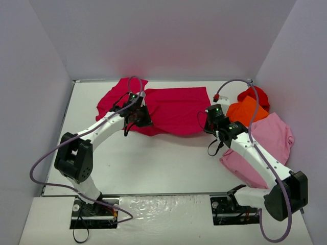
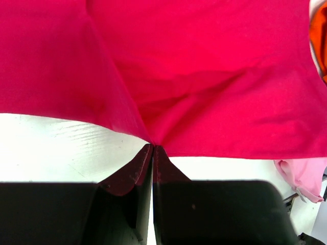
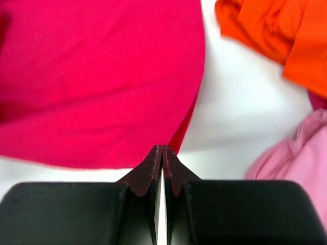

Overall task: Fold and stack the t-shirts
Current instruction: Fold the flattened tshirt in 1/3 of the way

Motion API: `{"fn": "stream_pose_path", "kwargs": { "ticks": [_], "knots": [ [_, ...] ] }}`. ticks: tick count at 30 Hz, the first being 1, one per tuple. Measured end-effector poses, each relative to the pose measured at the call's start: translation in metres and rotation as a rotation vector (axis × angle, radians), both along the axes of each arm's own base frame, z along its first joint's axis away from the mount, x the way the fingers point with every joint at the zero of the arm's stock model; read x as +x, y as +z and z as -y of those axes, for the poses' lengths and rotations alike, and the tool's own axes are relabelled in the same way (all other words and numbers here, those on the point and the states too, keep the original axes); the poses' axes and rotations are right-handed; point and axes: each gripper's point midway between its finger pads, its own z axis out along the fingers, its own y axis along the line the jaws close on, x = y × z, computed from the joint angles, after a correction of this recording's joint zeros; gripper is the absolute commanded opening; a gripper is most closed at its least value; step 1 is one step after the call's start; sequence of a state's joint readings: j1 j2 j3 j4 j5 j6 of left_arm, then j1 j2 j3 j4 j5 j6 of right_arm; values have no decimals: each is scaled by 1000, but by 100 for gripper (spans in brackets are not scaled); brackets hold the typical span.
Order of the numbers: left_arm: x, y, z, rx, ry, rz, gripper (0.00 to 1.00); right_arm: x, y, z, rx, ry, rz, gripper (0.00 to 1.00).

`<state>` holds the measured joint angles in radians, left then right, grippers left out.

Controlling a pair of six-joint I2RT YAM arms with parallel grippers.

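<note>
A large crimson-magenta t-shirt point(image 1: 176, 109) lies spread across the back middle of the table. My left gripper point(image 1: 142, 121) is at its near left edge. In the left wrist view that gripper point(image 2: 153, 145) is shut on the cloth point(image 2: 204, 76), which draws to a point at the tips. My right gripper point(image 1: 208, 125) is at the near right corner. In the right wrist view it point(image 3: 162, 147) is shut on the shirt's corner point(image 3: 92, 76). An orange t-shirt point(image 1: 248, 112), a red one point(image 1: 255, 94) and a light pink one point(image 1: 268, 140) lie bunched at the right.
White walls close in the table on the left, back and right. The orange shirt point(image 3: 276, 30) and the pink shirt point(image 3: 301, 158) lie just right of my right gripper. Bare white table point(image 1: 153, 158) stretches between the crimson shirt and the arm bases.
</note>
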<state>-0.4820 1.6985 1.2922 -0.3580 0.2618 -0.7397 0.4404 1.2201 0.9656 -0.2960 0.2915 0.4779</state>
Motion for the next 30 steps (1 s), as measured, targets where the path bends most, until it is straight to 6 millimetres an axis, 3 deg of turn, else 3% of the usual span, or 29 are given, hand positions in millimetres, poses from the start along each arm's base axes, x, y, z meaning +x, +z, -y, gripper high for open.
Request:
{"fn": "stream_pose_path", "kwargs": {
  "ticks": [3,7,15,20,25,30],
  "knots": [
    [-2,8,-2,-3,5,18,0,-23,-1,-3,-6,17,-20,0],
    [-3,7,-4,2,8,17,0,-26,5,7,-39,-22,-3,0],
    [-3,-1,-7,36,1,-5,0,15,-27,12,-205,-70,-71,0],
    [9,6,-4,63,-14,4,0,41,-44,16,-254,-81,-88,0],
    [25,14,3,66,-19,28,0,70,-54,40,-266,-143,-97,0],
    [36,9,11,62,-29,20,0,92,-61,62,-274,-200,-98,0]
  ]
}}
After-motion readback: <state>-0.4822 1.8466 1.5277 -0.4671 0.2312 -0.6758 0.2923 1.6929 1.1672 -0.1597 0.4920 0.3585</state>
